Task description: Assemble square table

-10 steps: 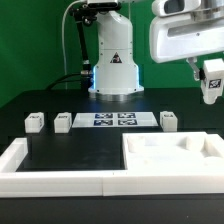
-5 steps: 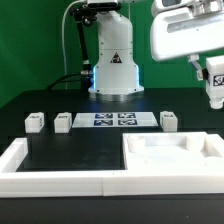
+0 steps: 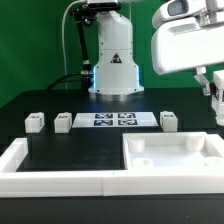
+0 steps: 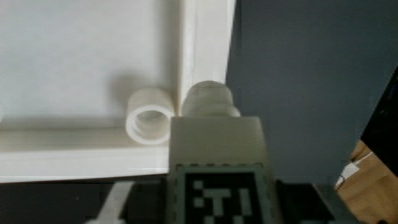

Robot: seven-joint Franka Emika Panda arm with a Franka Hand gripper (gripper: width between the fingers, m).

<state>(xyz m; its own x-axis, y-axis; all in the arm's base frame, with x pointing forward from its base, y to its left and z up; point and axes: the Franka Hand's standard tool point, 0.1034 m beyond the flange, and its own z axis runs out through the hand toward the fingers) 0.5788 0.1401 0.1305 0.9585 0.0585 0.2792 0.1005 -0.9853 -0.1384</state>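
Exterior view, left to right.

- Border rail (image 3: 18,157): long white plastic, matte, square-edged, bent round a black mat.
- Left leg (image 3: 35,121) and second leg (image 3: 63,120): small white blocks with dark tags, standing on the table, apart from each other.
- Marker board (image 3: 110,120): thin, flat and white, with two rows of tags, between the second leg and third leg (image 3: 168,120).
- Square tabletop (image 3: 170,158): large white slab with a raised rim, lying flat at the exterior view's right, inside the rail's front run. The seam between the two is hard to make out. Smooth moulded recesses show inside the rim.
- Gripper (image 3: 215,90): at the far right edge, above the slab and partly cut off.

Wrist view.

- The jaws are clamped on the held leg (image 4: 214,150), a white block with a tagged face and a rounded tip.
- The tip sits over the slab's rim, just beside a short round socket (image 4: 148,117).
- Cannot tell whether the tip touches the slab.
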